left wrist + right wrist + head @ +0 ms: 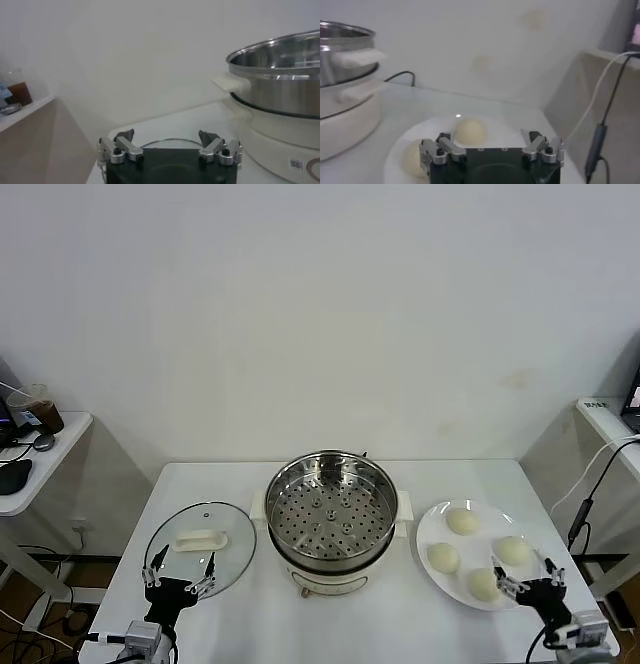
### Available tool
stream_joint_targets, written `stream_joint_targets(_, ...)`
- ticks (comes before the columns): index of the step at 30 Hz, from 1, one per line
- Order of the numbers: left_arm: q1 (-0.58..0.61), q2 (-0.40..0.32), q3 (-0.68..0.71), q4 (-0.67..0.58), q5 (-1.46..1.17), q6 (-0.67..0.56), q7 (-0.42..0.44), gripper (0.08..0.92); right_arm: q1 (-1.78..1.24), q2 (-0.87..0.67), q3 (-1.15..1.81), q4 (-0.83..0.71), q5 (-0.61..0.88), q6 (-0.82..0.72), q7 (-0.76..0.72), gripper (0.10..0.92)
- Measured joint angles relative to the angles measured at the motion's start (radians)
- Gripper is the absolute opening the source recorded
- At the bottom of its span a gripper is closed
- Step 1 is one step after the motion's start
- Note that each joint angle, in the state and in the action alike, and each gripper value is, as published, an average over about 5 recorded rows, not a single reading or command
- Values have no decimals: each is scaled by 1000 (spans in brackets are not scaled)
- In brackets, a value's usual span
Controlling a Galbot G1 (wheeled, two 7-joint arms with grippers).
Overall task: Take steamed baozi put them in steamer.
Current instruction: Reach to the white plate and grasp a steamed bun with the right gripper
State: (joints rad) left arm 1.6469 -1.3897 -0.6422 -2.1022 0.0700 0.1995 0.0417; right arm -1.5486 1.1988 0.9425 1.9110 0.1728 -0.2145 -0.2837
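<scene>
A: Where are the baozi [460, 521]?
B: All four lie on the plate [428, 529], to the right of the steamer [331, 521]. The steamer tray holds nothing.
A: And the grippers?
B: The right gripper [528, 580] is at the plate's near edge, jaws apart, holding nothing. The left gripper [180, 575] is over the near rim of the lid [200, 549], jaws apart too.

The steamer [331, 509] is shiny polished steel with a perforated steel tray inside, on a smooth white plastic-looking base. The baozi [461, 521] look smooth, matt and doughy, on a glossy white plate [430, 529]. The lid [200, 549] is clear glass with a white handle. The desk [255, 614] is smooth, matt white. Both hands, left [180, 568] and right [528, 578], have black bodies with bare metal finger links.
</scene>
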Motion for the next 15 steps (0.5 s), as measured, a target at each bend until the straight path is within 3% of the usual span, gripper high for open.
stream_joint_targets(8, 8, -19, -1, -15, 9, 0, -6, 823, 105, -241, -28, -64, -95, -27, -72, 823)
stream_joint_targets(15, 20, -39, -7, -37, 11, 6, -7, 823, 282, -498, -147, -156, -234, -39, -283, 823)
